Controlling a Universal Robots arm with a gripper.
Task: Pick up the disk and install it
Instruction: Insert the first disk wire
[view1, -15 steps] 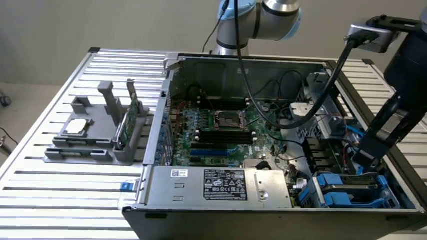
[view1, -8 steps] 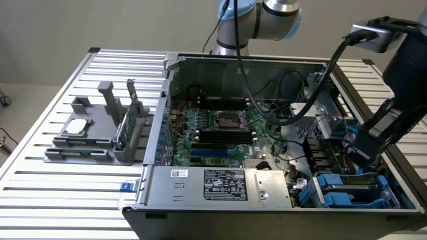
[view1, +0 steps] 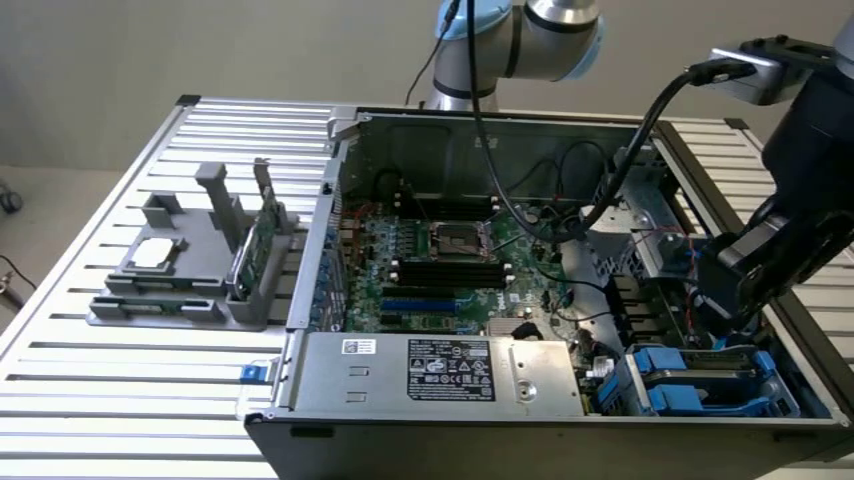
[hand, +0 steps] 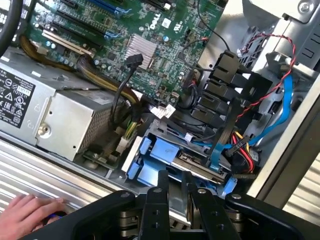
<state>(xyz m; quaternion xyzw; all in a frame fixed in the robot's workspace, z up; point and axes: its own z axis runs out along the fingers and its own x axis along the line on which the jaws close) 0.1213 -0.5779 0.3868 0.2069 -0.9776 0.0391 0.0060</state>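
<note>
Gripper (hand: 176, 176) low in the open computer case (view1: 481, 128), at the corner by the exterior view's right. Its fingers (hand: 162, 187) are part open with nothing between them, just over the blue drive bay (hand: 150, 156). A person's hand (hand: 30, 212) rests on the ribbed table (view1: 80, 400) outside the case wall, near the gripper. Beside the bay is the silver power supply (hand: 65, 110), with a cable bundle between them. Past that is the green motherboard (hand: 115, 30) with a finned heatsink (hand: 139, 47). Red and blue cables (hand: 280, 100) run along the case side. Well apart on the table, at the exterior view's left, stands a grey fixture (view1: 187, 275), with a small square chip (view1: 154, 252) lying flat on it and a thin green card (view1: 260, 240) upright in it.
</note>
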